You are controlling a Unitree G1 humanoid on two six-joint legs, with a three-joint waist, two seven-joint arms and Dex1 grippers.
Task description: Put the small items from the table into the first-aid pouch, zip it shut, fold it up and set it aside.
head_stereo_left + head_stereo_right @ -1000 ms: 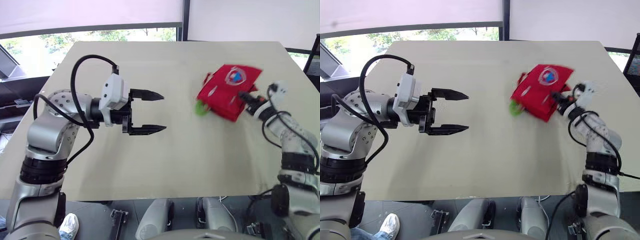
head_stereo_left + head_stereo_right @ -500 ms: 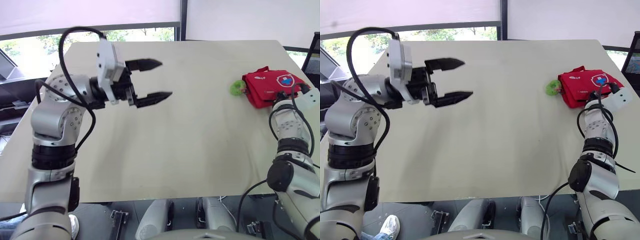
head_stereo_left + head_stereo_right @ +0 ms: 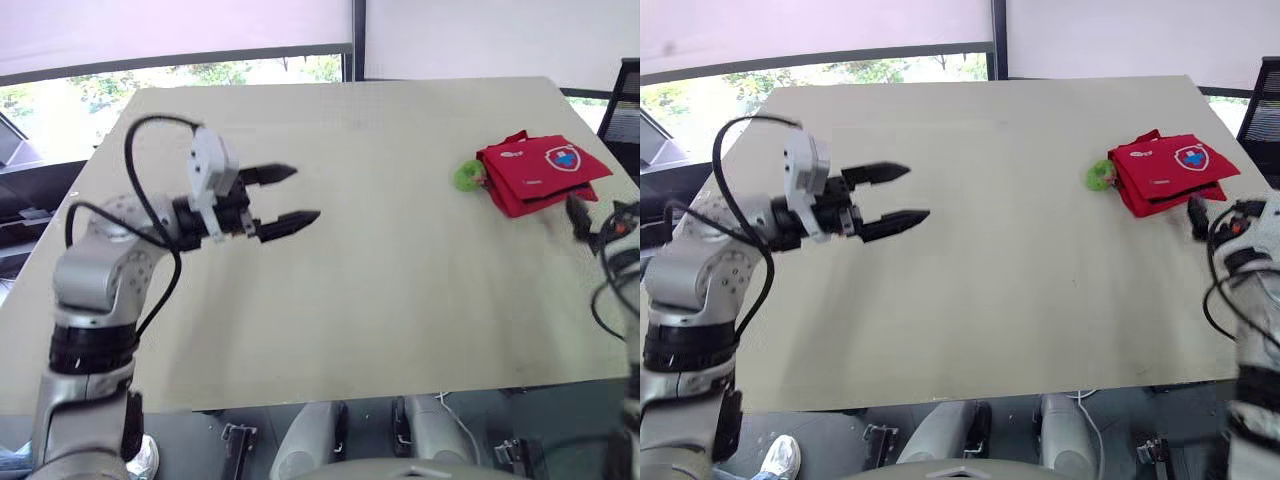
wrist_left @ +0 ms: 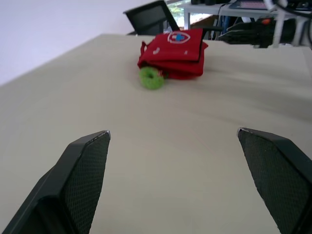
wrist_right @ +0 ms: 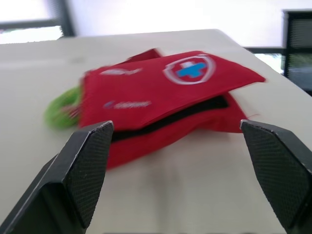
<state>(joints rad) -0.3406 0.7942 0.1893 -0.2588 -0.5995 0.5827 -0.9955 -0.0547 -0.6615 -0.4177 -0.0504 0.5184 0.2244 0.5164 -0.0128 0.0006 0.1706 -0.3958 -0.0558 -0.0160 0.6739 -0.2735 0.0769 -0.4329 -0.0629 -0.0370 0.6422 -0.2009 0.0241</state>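
The red first-aid pouch [image 3: 540, 175] lies folded flat at the table's far right, its white-and-blue cross badge facing up. A green ring [image 3: 466, 177] rests against its left side. My right gripper [image 3: 582, 216] hovers just in front of the pouch near the table's right edge. In the right wrist view its fingers [image 5: 87, 165] stand wide apart with the pouch [image 5: 165, 97] ahead of them and nothing between, so it is open. My left gripper [image 3: 305, 194] hangs open and empty over the left middle of the table, far from the pouch.
The beige tabletop [image 3: 400, 300] stretches between the two grippers. The pouch sits close to the table's right edge. A black chair [image 3: 626, 95] stands beyond that edge. Windows run along the far side.
My right gripper carried the pouch to the far right, opened, let it go and drew back toward me. The left gripper rose, then dropped back, staying open.
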